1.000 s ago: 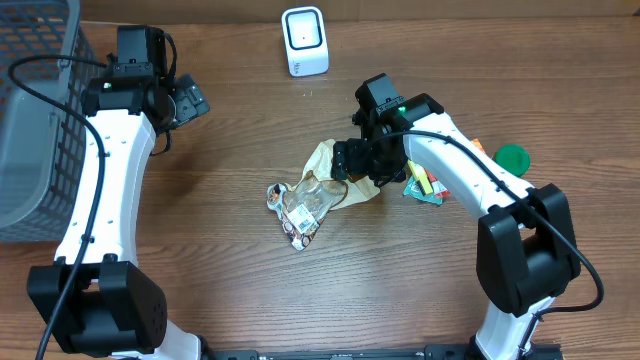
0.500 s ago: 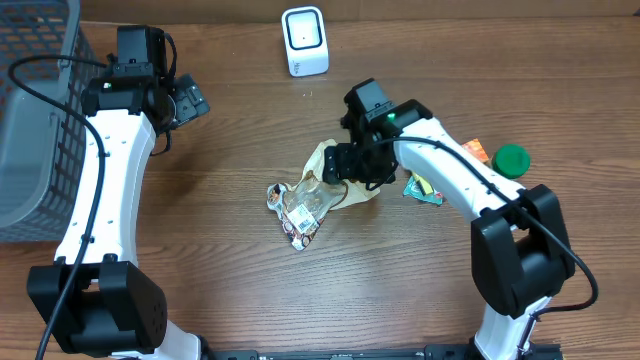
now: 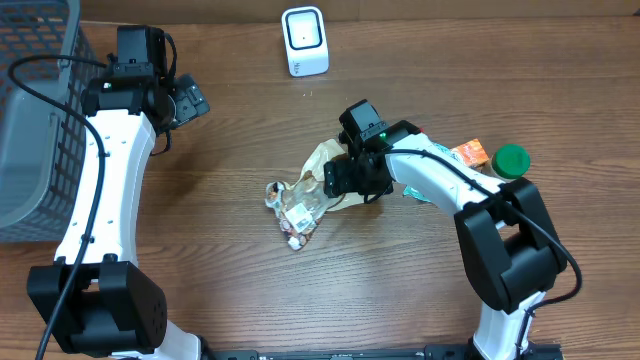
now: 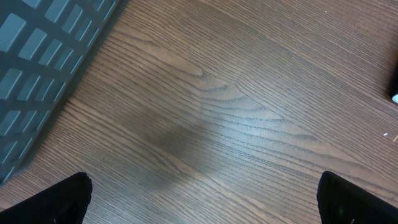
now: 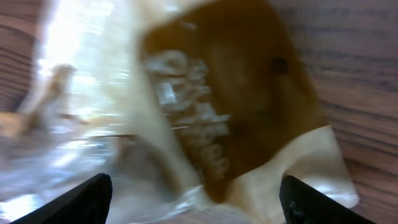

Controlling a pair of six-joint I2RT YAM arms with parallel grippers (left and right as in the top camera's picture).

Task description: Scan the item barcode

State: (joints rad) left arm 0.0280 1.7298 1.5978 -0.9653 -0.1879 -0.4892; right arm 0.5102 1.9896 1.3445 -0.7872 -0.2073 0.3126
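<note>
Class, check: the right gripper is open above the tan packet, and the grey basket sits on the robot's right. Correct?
No. The overhead view shows the grey basket on the robot's left; the right gripper is open above the tan packet.

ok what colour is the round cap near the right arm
The round cap is green; the overhead view shows it best.

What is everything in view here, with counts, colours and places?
scanner: one, white, far edge, centre
basket: one, grey mesh, left edge
tan packet: one, tan and brown, table centre
clear wrapper: one, transparent with a printed label, against the tan packet's left side
orange packet: one, orange, right side
green disc: one, green, beside the orange packet
table: one, brown wood
left gripper: one, black, open, empty, near the basket
right gripper: one, black, open, over the tan packet
</note>
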